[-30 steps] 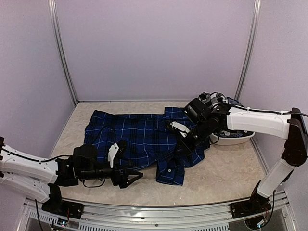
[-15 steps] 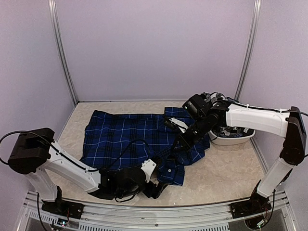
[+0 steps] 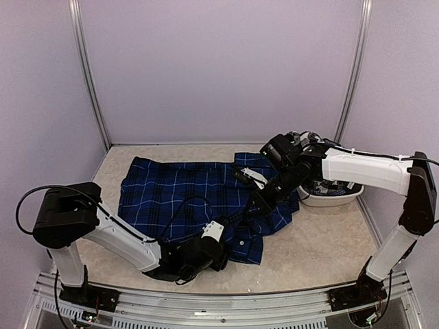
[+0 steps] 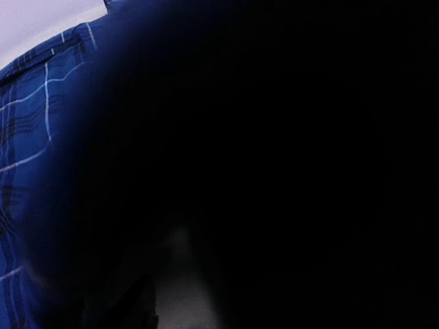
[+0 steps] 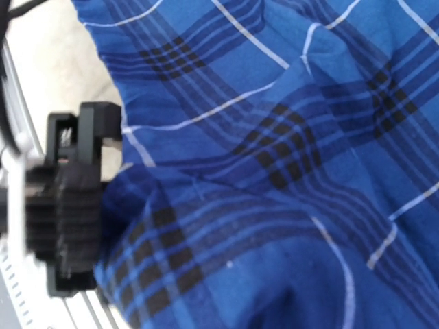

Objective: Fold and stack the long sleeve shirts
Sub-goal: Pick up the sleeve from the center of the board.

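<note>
Blue shirt [image 3: 175, 195] lying left-to-right on desk [image 3: 322, 240]; left hand [image 3: 223, 248] sitting at its near hem, opening indiscernible; right hand [image 3: 255, 204] closed mid-shirt.

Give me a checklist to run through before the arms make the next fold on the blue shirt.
1. Right gripper grip on the blue shirt: ok, it is shut on a raised fold on the shirt's right side.
2. Left gripper position: ok, it is at the shirt's near hem, beside the doubled-over corner.
3. Left gripper's hold on the hem: cannot tell. Its wrist view is almost all dark, with cloth right against the lens.
4. Shirt lying flat: not ok, the right part is bunched and folded over itself.
5. Shirt wholly on the table: ok, no part hangs over an edge.
</note>
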